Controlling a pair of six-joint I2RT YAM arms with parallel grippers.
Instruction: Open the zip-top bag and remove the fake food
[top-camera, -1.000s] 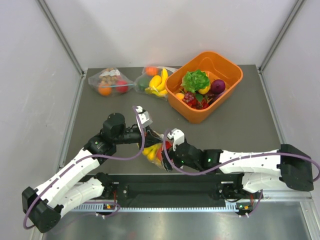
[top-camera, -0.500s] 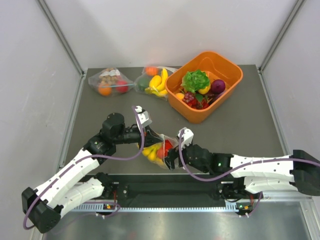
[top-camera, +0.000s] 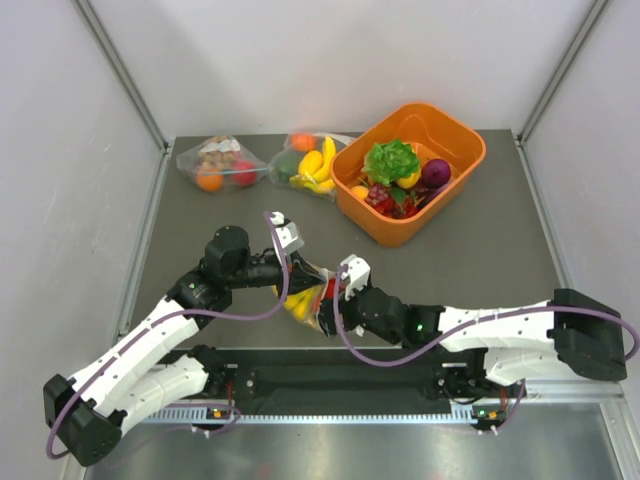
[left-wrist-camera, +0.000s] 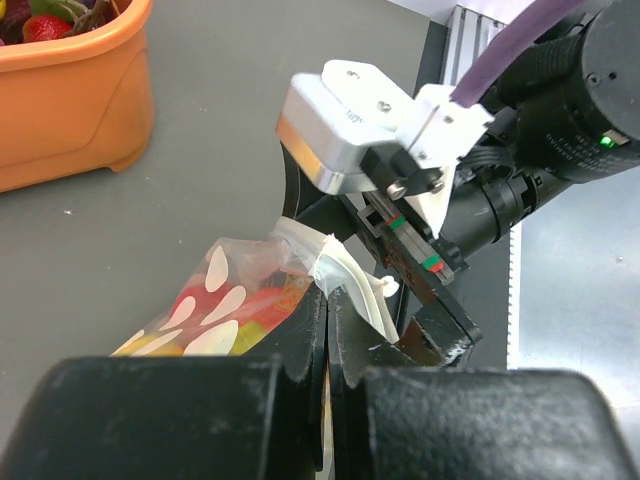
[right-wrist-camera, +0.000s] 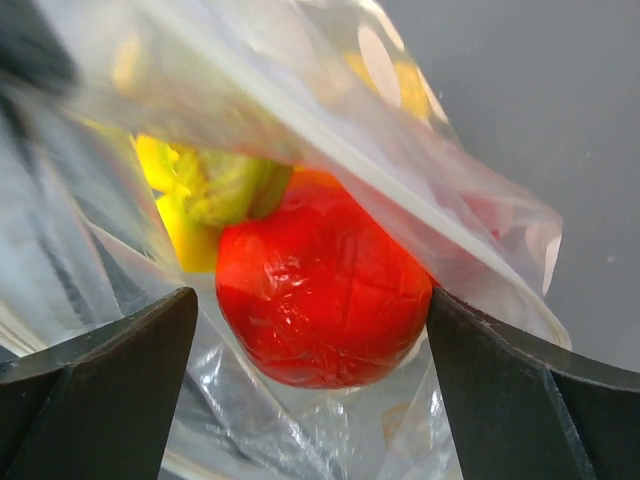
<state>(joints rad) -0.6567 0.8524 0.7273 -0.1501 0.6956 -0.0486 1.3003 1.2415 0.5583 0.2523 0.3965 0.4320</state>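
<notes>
Plainly the bag (top-camera: 308, 297) hangs well in front of the bin (top-camera: 470, 140) and to its left, toward the arm bases. The left gripper (left-wrist-camera: 328, 305) is clamped tight on the white zip strip at the bag's top edge, so the film sags from that one pinch. The right gripper (right-wrist-camera: 312, 330) stands wide, with one finger on each side of the red fruit (right-wrist-camera: 325, 290). Whether its pads touch the fruit I cannot tell, and a fold of film seems to lie across the fruit's upper part. Yellow pieces (right-wrist-camera: 175, 200) sit just behind it.

The bag looks thin, soft and slick. It will likely fold over its own mouth and give nothing to push against. The zip strip is its stiffest part and the sound place to hold it.

The fruit is probably hollow, light, hard and glossy, so a round piece like this may squirt out of an off-centre squeeze. The best hold is across its widest part, with pads level and no film caught between. If film is trapped, pulling the fruit would drag the whole bag and strain the left gripper's pinch.
</notes>
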